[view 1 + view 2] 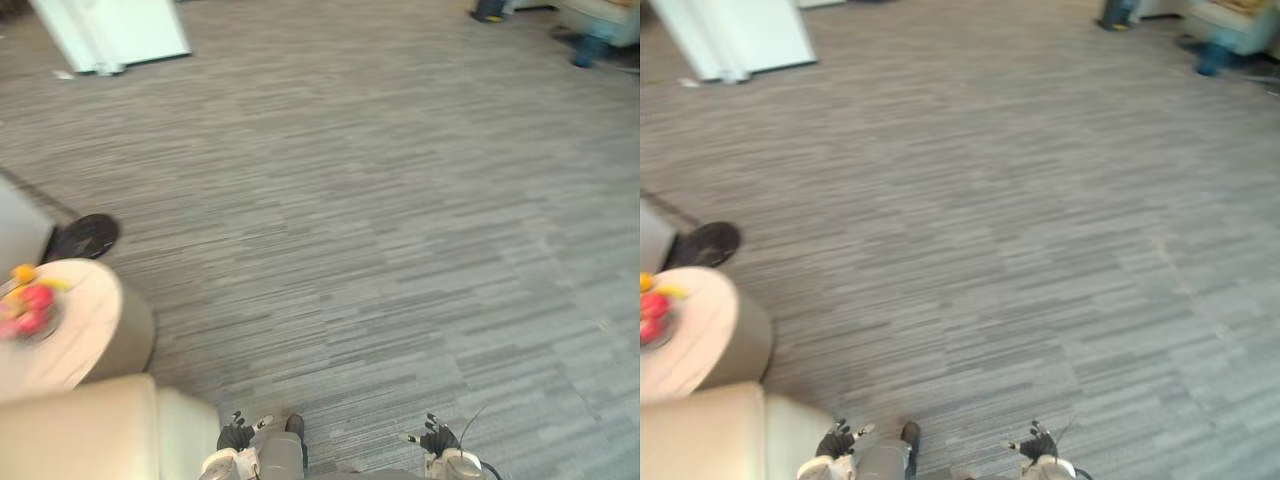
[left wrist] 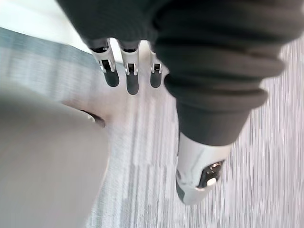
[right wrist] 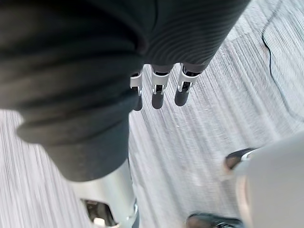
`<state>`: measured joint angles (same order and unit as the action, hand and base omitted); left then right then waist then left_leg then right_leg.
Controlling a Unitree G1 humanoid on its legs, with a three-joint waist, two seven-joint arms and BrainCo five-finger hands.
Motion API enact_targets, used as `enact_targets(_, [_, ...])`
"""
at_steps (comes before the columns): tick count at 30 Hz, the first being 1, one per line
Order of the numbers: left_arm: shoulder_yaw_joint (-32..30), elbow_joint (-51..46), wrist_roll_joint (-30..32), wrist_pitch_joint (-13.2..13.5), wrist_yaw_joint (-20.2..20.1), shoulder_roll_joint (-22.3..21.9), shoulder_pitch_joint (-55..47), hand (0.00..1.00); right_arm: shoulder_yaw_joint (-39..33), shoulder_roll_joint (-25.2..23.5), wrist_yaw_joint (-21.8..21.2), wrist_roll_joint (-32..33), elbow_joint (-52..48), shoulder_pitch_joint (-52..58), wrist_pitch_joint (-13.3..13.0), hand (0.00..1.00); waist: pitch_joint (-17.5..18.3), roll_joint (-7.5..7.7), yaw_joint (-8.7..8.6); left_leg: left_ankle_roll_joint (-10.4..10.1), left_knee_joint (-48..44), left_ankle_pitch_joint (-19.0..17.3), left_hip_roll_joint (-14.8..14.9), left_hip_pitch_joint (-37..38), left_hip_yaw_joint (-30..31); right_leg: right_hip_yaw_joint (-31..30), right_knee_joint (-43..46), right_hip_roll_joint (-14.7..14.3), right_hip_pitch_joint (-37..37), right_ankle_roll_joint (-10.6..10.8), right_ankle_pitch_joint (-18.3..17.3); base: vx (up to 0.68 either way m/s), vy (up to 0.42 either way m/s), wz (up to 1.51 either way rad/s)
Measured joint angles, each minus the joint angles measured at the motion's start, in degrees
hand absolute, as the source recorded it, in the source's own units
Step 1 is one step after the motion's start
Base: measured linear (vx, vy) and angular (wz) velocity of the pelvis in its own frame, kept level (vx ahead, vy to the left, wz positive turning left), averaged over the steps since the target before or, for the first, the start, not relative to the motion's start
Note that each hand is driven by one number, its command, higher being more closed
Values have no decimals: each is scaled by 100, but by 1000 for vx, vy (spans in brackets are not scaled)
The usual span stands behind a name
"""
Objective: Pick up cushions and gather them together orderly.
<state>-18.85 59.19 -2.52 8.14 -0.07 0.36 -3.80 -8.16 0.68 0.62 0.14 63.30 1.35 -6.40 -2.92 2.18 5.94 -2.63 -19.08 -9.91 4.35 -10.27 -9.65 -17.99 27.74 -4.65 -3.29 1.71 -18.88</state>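
Down at my sides, low over the grey striped carpet (image 1: 360,200), both of my hands hang free. My left hand (image 1: 236,432) has its fingers (image 2: 132,78) straight and relaxed, pointing at the floor with nothing between them and the thumb. My right hand (image 1: 438,437) is the same: its fingers (image 3: 158,92) are loose and spread in a row, and it holds nothing.

Just beside my left hand is a cream padded block (image 1: 90,430) with rounded edges. It is the one cushion-like thing near me, though I cannot tell whether it is a loose cushion or part of a seat. My left hand is close to its corner but not touching it.

Beyond that block, touching or nearly touching its far edge, stands a round beige side table (image 1: 95,335). Blurred red and orange fruit (image 1: 28,305) sits on its far left part. Past the table, a round, flat black disc (image 1: 85,237) rests on the carpet. A white flat panel (image 1: 110,35) stands far off at the upper left, well apart from everything else.
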Motion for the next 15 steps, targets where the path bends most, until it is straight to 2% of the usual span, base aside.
enact_targets(1, [32, 38, 1, -10, -4, 4, 1, 0, 49, -48, -39, -1, -33, 14, 1, 0, -18, -15, 26, 62, 28, -36, 43, 350, -259, 393, 513, 91, -113, 470, 244, 388, 186, -167])
enact_targets(2, [138, 79, -2, -13, 2, -17, 36, 0, 47, -53, -61, -1, -150, 26, -8, 0, -64, -114, 47, 182, 183, -110, 92, 769, -362, 1057, 1160, 236, -436, 668, 309, 457, 223, -173])
enact_targets(3, [256, 130, 0, -16, 2, -12, 40, 0, 44, -53, -64, -1, -163, 19, -23, 0, -69, -197, 52, 211, 296, -129, 112, 971, -468, 1483, 1392, 373, -563, 567, 273, 344, 160, -150])
enact_targets(4, [469, 188, 7, -24, 8, 1, 107, 0, 31, -42, -66, -3, -193, -15, -33, 0, -67, -206, 30, 214, 581, -131, 131, 1392, -678, 2280, 1528, 648, -658, 205, 70, 323, 140, -111])
enact_targets(5, [644, 244, 9, -27, 10, 16, 231, 0, -17, -32, -70, -4, -185, 0, -64, 0, -73, -276, 4, 240, 821, -146, 161, 1663, -735, 2931, 1380, 802, -767, -23, -66, 317, 109, -88])
enact_targets(6, [715, 257, 11, -27, 8, 32, 263, 0, -37, -29, -68, -4, -177, -11, -83, 0, -70, -275, -7, 247, 887, -151, 192, 1727, -735, 3144, 1235, 816, -831, -55, -80, 307, 43, -51])
enact_targets(7, [930, 264, 17, -19, 7, 92, 464, 0, -71, -10, -67, -3, -173, -48, -98, 0, -71, -253, -99, 247, 978, -151, 277, 1754, -743, 3647, 731, 829, -1037, -90, -45, 323, -17, -18])
enact_targets(8, [1063, 274, 20, -11, 6, 131, 572, 0, -69, 34, -65, -1, -160, -93, -104, 0, -72, -254, -166, 246, 1050, -150, 336, 1767, -743, 3882, 374, 824, -1223, -146, 67, 411, -65, -18])
enact_targets(9, [1227, 292, 23, -9, 7, 180, 639, 0, -67, 109, -62, 0, -122, -156, -102, 0, -101, -253, -248, 246, 1157, -150, 380, 1874, -752, 3980, -164, 800, -1442, -212, 428, 366, -90, -13])
enact_targets(10, [1275, 305, 23, -9, 7, 202, 634, 0, -67, 126, -60, 0, -109, -156, -102, 0, -99, -232, -269, 243, 1180, -152, 358, 1922, -756, 3966, -399, 786, -1467, -249, 603, 411, -141, -20])
enact_targets(11, [1397, 382, 33, -15, -4, 314, 597, 0, -72, 168, -58, -1, -63, -84, -103, 0, -117, -72, -296, 185, 1187, -186, 203, 2142, -713, 3824, -1008, 857, -1422, -612, 1502, 430, -162, -42])
enact_targets(12, [1365, 485, 78, -21, -1, 209, 579, 0, -203, 284, -55, -1, 3, -113, -104, 0, -163, -295, -294, 76, 1045, -231, 417, 2323, -628, 3829, -841, 657, -1249, -738, 1360, 514, -210, -45])
enact_targets(14, [1308, 509, 147, -24, -11, 96, 548, 0, -439, 323, -49, -1, 38, -128, -104, 0, -196, -345, -315, -131, 524, -99, 491, 2194, -484, 3792, -881, 576, -1126, -765, 1154, 369, -175, -35])
enact_targets(15, [1184, 504, 203, -33, -12, 21, 525, 0, -497, 350, -53, 0, 52, -99, -88, 0, -236, -416, -316, -347, -265, 46, 610, 1967, -375, 3728, -966, 472, -938, -853, 1093, 324, -151, -38])
